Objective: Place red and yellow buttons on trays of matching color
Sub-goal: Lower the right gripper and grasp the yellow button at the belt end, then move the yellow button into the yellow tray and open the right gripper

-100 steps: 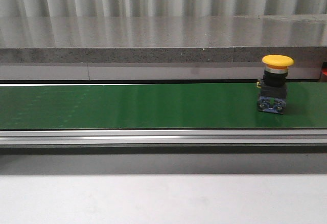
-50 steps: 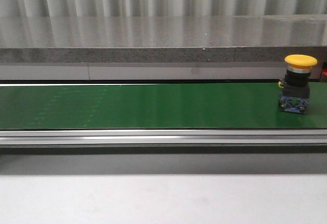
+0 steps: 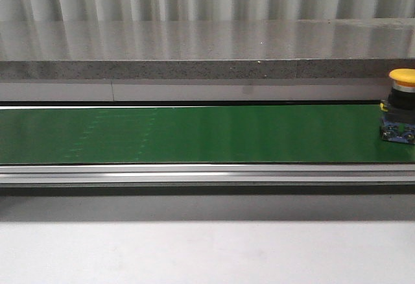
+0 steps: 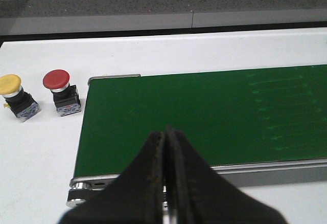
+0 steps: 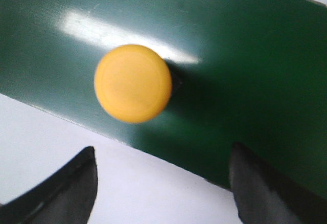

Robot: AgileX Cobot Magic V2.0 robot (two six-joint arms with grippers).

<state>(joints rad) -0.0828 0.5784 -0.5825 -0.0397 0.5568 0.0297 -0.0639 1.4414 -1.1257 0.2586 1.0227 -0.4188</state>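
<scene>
Front view has a yellow button (image 3: pixel 402 106) standing upright on the green belt (image 3: pixel 194 135) at its far right end, a grey stone ledge (image 3: pixel 194 50) behind. The right gripper (image 5: pixel 163 183) hangs wide open above it. The left gripper (image 4: pixel 166 183), pressed closed on nothing, overlooks a red button (image 4: pixel 59 88) and a second yellow button (image 4: pixel 15 96) on the white table (image 4: pixel 41 162) beside the belt's end.

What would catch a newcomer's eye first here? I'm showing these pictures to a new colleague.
The long green conveyor belt running across the front view stands out most, with a yellow button standing upright at its far right edge. In the right wrist view that button sits just beyond the open right gripper. Off the belt's end, a red button and a second yellow button stand side by side on the white table.
</scene>
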